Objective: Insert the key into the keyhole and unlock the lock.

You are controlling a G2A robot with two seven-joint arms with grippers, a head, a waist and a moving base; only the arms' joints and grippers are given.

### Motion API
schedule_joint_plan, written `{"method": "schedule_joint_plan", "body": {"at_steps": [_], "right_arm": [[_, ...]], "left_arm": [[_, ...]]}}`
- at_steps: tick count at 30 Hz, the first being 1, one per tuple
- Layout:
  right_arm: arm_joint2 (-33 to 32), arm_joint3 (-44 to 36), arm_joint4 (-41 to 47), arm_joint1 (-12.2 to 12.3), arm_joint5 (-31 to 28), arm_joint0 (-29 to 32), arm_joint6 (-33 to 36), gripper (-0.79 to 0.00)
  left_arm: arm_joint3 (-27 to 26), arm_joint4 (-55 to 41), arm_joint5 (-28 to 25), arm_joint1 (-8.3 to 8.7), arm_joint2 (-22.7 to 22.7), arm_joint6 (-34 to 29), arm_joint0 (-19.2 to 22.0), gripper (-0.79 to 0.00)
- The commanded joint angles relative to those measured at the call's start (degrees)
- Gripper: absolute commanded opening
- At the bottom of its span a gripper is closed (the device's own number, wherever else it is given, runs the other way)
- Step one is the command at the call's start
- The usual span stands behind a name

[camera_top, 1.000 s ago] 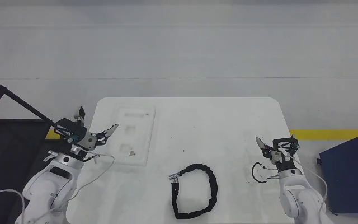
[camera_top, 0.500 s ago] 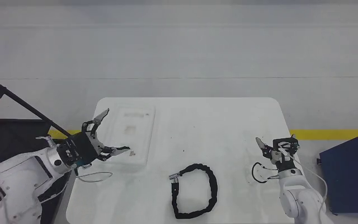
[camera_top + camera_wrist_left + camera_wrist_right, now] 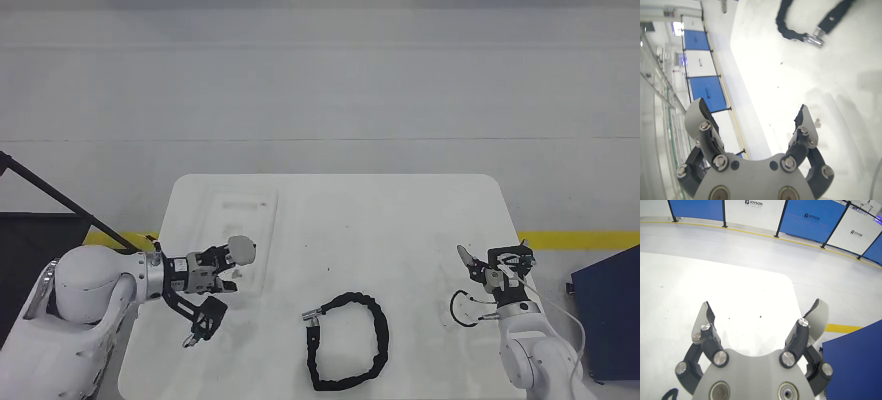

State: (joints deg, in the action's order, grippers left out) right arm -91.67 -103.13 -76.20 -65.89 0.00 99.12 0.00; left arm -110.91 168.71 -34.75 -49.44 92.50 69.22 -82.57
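Two hands are hanging open over the table (image 3: 400, 215), and neither is gripping anything. Well to the left of the chain lock (image 3: 352, 340), the left hand (image 3: 750, 106) is hovering with its jaws spread wide above a shallow white tray (image 3: 250, 205), at the tray's end nearer the lock. The key (image 3: 817, 123) is lying in that tray as a small pale piece, sitting just beside one fingertip (image 3: 806, 121) and outside the gap rather than inside it. By my reading, the hand is needing to turn downward and descend to the key before closing. The key is showing too small for me to tell which way its long axis is running. The lock itself is resting in a loose loop on the bare table, its metal end (image 3: 312, 318) turning toward the tray, which is probably putting the keyhole side nearest the key. Well to the right of the lock, at the table's edge, the right hand (image 3: 762, 308) is hovering with jaws equally wide, far from the key, so the left one is looking the natural choice for the pick-up.
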Motion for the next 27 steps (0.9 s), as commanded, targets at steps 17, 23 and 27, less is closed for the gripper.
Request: {"method": "schedule_joint_plan", "body": {"at_steps": [17,23,27], "right_arm": [[0.0,0.0,0.0,0.0,0.0,0.0,0.0,0.000],[0.0,0.0,0.0,0.0,0.0,0.0,0.0,0.000],[0.0,0.0,0.0,0.0,0.0,0.0,0.0,0.000]], "left_arm": [[6.9,7.3,22.2,19.97,-23.7,-8.1,15.5,0.000],[9.2,7.3,15.2,22.87,-40.2,-14.4,26.4,0.000],[10.3,7.3,13.2,22.18,-49.4,-17.5,34.2,0.000]]}}
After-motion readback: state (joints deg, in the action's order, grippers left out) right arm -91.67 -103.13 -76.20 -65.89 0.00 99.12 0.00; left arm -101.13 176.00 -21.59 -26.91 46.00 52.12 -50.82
